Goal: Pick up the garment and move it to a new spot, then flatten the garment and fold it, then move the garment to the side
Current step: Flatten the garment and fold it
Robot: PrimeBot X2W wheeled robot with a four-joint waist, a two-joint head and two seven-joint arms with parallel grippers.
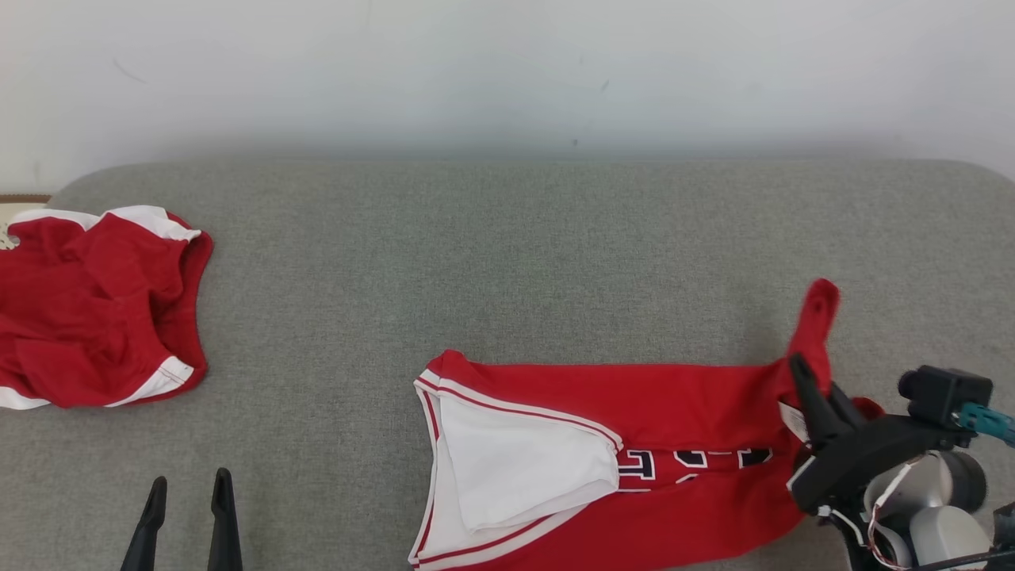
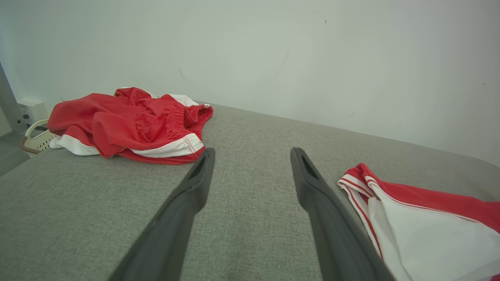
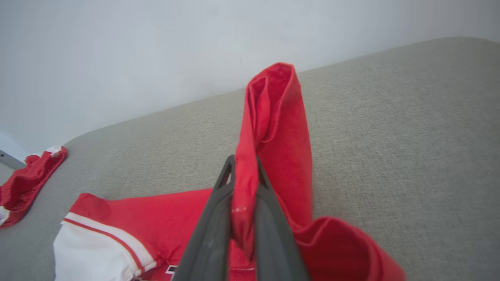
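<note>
Grey woven cloth covers the table (image 1: 507,262) under a white wall (image 1: 507,71). Right gripper (image 3: 244,168), angled upward, clamps the strap (image 3: 273,117) of the red jersey (image 1: 682,396); left gripper (image 2: 252,156) stands apart, over bare cloth.

Parted jaws between shorts (image 2: 129,121) and jersey (image 2: 429,218)

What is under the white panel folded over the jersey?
Red jersey fabric shows around the white panel, and lettering emerges at its right edge. Anything further beneath is covered.
</note>
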